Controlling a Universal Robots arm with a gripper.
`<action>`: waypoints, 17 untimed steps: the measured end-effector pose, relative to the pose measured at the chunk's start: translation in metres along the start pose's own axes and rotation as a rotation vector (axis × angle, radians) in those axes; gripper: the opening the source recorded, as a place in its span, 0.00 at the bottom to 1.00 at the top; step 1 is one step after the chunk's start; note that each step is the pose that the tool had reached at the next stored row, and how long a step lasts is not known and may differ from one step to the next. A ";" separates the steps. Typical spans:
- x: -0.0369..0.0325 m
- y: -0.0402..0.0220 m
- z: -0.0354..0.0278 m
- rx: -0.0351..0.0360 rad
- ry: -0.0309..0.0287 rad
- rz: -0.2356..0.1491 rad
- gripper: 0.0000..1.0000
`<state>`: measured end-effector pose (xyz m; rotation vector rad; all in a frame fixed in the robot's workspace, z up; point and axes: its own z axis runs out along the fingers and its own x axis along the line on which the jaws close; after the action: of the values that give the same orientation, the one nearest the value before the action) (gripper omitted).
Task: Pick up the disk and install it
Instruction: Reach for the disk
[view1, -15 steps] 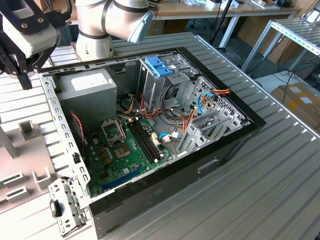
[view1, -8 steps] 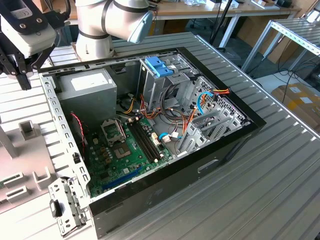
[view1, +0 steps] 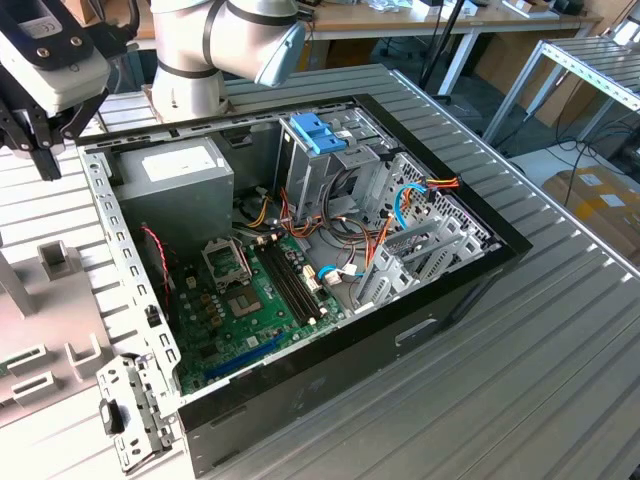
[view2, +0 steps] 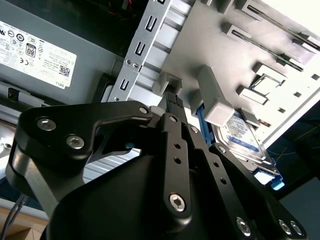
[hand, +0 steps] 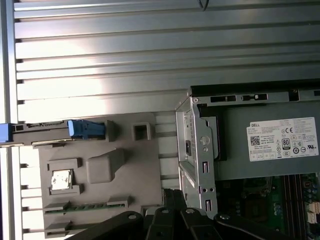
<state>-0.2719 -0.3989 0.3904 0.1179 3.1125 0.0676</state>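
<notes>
The jaws look pressed together with nothing between them. In the exterior view the gripper (view1: 45, 160) hangs at about ten o'clock from the open computer case (view1: 300, 385), above the corner nearest the grey power supply (view1: 175, 185). The disk (view2: 246, 136) is apart from the gripper and outside the case. It is slotted into the grey parts holder (view1: 50, 310), which lies just beside the case at about nine o'clock, and the blue rails (view2: 272, 181) run along its sides.
</notes>
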 end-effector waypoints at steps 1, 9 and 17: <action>0.0002 0.0000 0.0001 0.0000 0.0000 0.000 0.11; 0.0032 -0.0002 0.0002 0.0000 0.0000 0.000 0.11; 0.0057 -0.0004 0.0003 0.0000 0.0000 0.000 0.11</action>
<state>-0.2776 -0.3989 0.3899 0.1180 3.1125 0.0676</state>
